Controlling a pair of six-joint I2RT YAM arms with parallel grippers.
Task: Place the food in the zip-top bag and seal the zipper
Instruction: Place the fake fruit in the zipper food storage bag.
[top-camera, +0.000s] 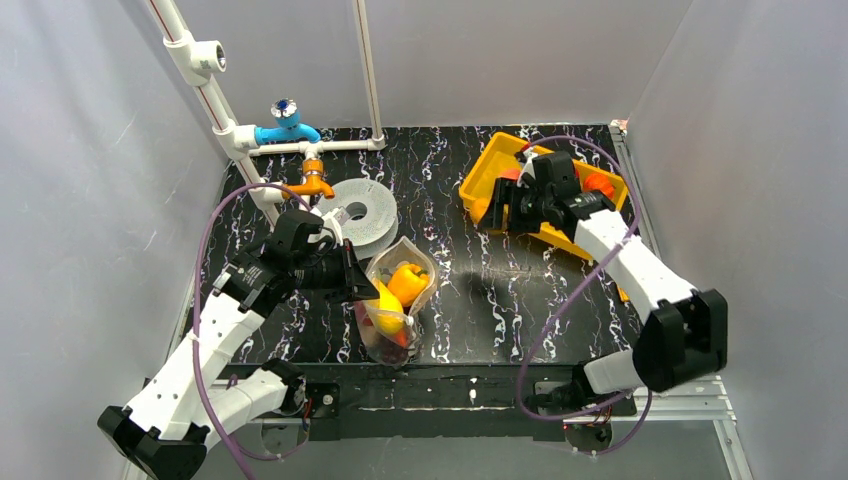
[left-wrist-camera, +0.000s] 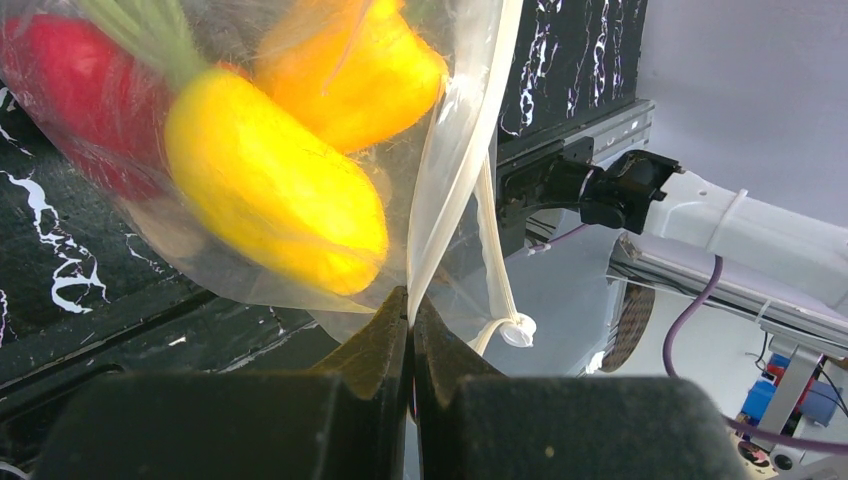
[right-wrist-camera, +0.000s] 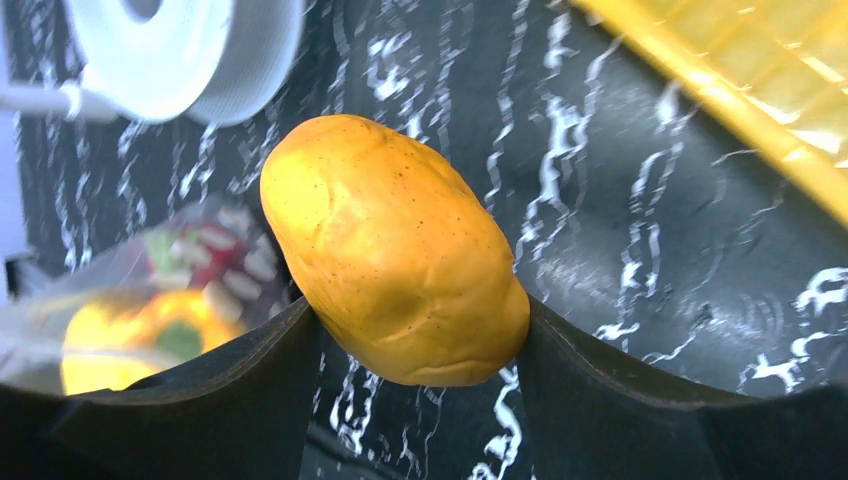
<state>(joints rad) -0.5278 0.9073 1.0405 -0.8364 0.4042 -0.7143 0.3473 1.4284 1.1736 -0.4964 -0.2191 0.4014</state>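
Left pincer (left-wrist-camera: 411, 312) is pinching the rim of the zip-top bag (left-wrist-camera: 450, 180), likely to hold its mouth open at near left. Right pincer (right-wrist-camera: 415, 325) is clamping an orange toy fruit (right-wrist-camera: 390, 240) beside the far-right bin (top-camera: 480, 176), probably for loading.

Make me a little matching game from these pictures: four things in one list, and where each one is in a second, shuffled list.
Things:
1. yellow pepper
2. lumpy orange fruit
3. grey ring
4. yellow tray

Places:
A. at the far right of the table
B. inside the clear bag
C. gripped between the right arm's fingers
D. lying just behind the bag, near the white pipes

Pairs: 1-B, 2-C, 3-D, 4-A.
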